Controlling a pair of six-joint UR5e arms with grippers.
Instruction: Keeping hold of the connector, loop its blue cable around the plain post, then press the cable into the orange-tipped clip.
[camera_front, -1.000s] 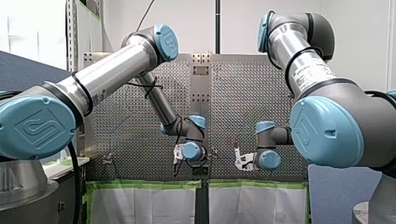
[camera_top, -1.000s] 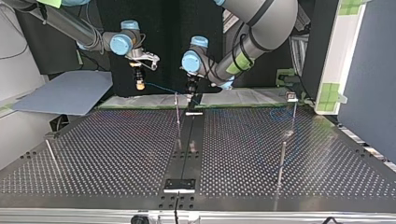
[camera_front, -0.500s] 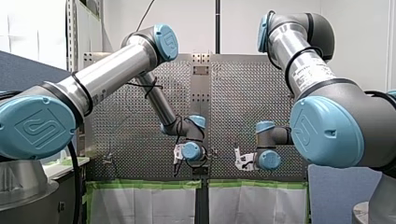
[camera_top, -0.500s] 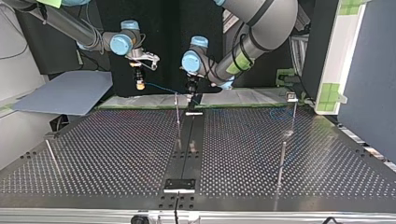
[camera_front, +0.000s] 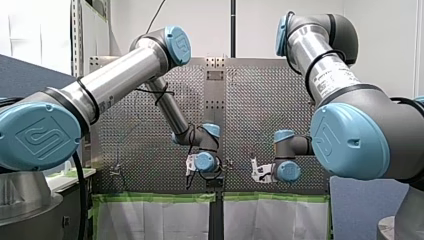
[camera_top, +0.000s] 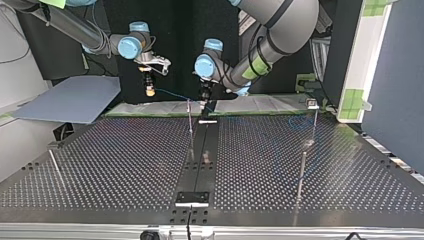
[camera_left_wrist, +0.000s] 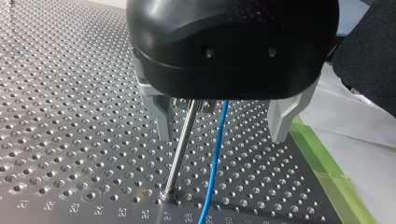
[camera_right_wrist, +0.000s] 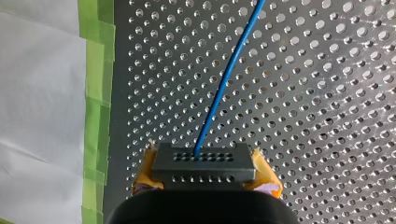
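In the top view, my right hand (camera_top: 149, 91) is clenched on the connector (camera_right_wrist: 203, 161), yellow pads on both its sides, well above the desk (camera_top: 125, 165). The blue cable (camera_top: 172, 93) runs from it toward the plain post (camera_left_wrist: 180, 149). My left hand (camera_left_wrist: 221, 136) is released, its fingers straddling both post and cable and gripping neither. The cable passes just beside the post and I see no wrap, so I judge the loop unfinished and the clipping not yet begun. My left hand's housing hides the post's top. Past the post the cable's course is lost (too thin to follow), and the orange-tipped clip is too small to pick out.
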